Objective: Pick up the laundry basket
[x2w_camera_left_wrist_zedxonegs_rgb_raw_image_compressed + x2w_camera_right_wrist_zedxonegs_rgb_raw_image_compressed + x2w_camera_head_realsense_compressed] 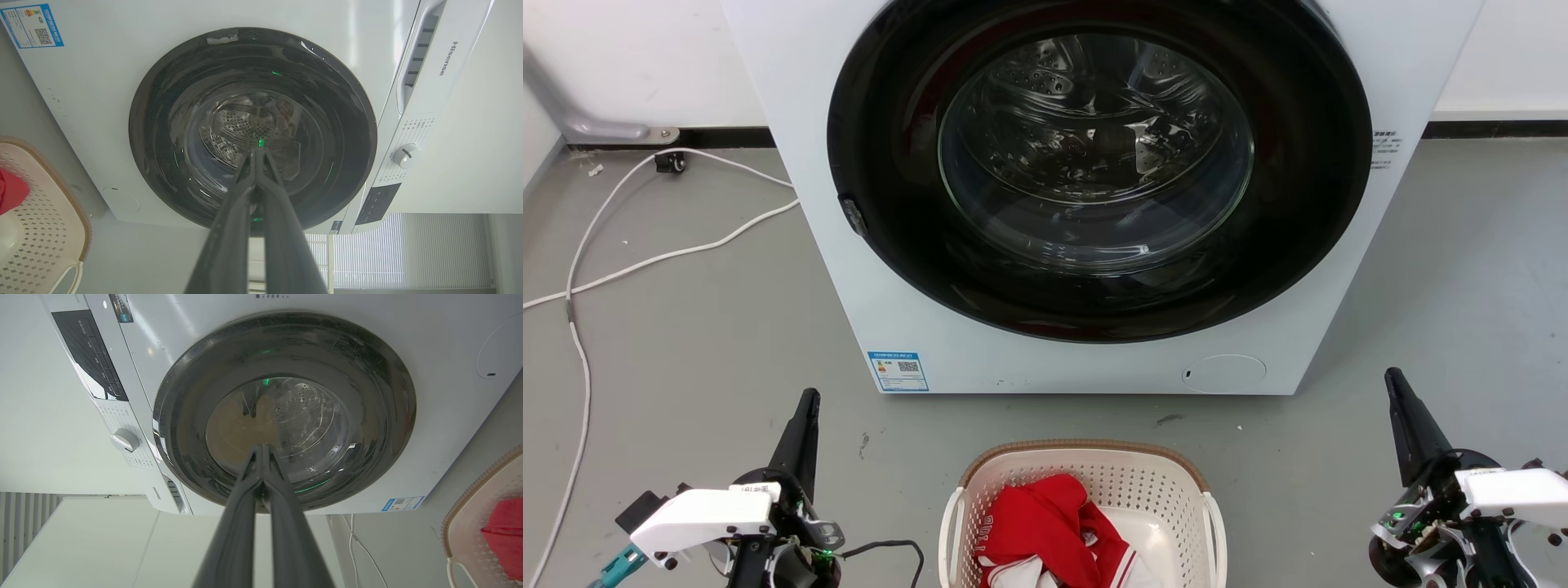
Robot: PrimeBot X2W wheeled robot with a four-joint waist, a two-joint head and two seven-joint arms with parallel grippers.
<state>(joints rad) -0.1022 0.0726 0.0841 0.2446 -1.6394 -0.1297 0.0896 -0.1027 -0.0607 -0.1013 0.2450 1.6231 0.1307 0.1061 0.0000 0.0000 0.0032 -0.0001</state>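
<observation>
1. The laundry basket (1156, 482) sits on the floor (686, 343), just in front of the washing machine (1013, 359). Red and white clothes (1045, 514) lie inside it.
2. The basket has a white handle (1215, 531) on each side. Nothing is touching either handle.
3. The left hand (809, 402) is off to the left of the basket, apart from it. Its two fingers are pressed together and hold nothing. They point at the machine's round door.
4. The right hand (1395, 382) is off to the right, farther from the basket. Its fingers are pressed together too, and it holds nothing.
5. So I think the job has hardly begun, because the basket is not yet lifted.
6. What is left, I think: both hands must open, move in to the handles, pinch them and lift the basket up.
</observation>
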